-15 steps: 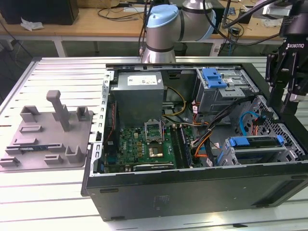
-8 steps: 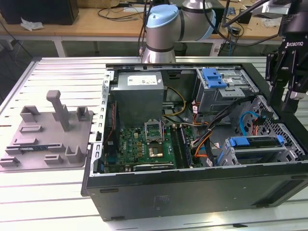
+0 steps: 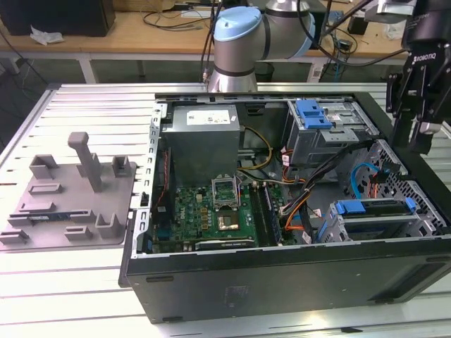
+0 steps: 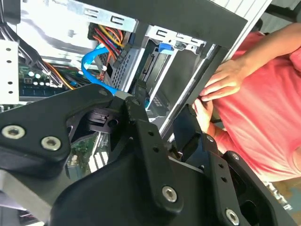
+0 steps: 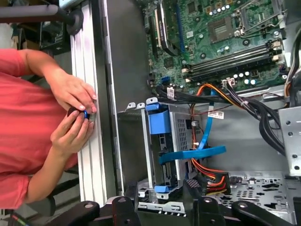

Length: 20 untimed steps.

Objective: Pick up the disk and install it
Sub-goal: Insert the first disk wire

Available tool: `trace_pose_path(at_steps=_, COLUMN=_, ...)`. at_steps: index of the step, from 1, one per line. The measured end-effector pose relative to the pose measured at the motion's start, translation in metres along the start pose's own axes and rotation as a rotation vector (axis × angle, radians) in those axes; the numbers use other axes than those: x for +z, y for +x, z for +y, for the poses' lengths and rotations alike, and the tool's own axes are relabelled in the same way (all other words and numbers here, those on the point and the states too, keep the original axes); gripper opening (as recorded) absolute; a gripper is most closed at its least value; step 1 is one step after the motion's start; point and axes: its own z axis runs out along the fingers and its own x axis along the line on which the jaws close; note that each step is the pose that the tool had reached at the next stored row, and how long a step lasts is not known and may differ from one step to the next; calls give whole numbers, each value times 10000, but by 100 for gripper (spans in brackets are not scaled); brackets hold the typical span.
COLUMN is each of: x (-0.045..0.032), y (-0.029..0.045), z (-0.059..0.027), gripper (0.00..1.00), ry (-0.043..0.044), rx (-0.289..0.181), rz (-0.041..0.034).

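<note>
Risk starts at the hand (image 3: 411, 128), which hangs part open and empty above the wall of the case (image 3: 282, 282) on the exterior view's right, toward the far end. Below it and nearer, the disk (image 3: 377, 206) sits in the drive cage (image 3: 366, 231) at the near corner on that same side. Just its blue frame and a dark strip show, so I cannot tell whether it is fully seated. If the open hand comes down off-centre, I judge it could strike the cage's sheet-metal lips or the case wall instead of straddling the disk.

A blue data cable (image 5: 193, 154) crosses just beside the cage in the first wrist view, with an orange-and-black bundle (image 5: 209, 172) near it. Either could snag on the hand and be dragged at its plug.

Further out, a person (image 5: 23, 127) stands at the desk (image 3: 70, 303), fingers (image 5: 87, 101) on its rail just beside the case wall, pinching something small. That is close to the hand's working space, and a sideways sweep could catch them.
</note>
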Motion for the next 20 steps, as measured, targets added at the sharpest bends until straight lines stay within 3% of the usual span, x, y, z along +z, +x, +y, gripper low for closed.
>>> trace_pose_path(at_steps=7, x=58, y=-80, z=-113, gripper=50, ry=-267, rx=368, rz=-49)
trace_pose_path(at_steps=14, x=88, y=-315, z=-130, gripper=50, ry=-357, rx=482, rz=-55)
trace_pose_path(at_steps=18, x=109, y=-348, z=-172, gripper=50, ry=-415, rx=571, rz=-56)
trace_pose_path(at_steps=20, x=123, y=-361, z=-186, gripper=50, ry=-485, rx=671, rz=-63)
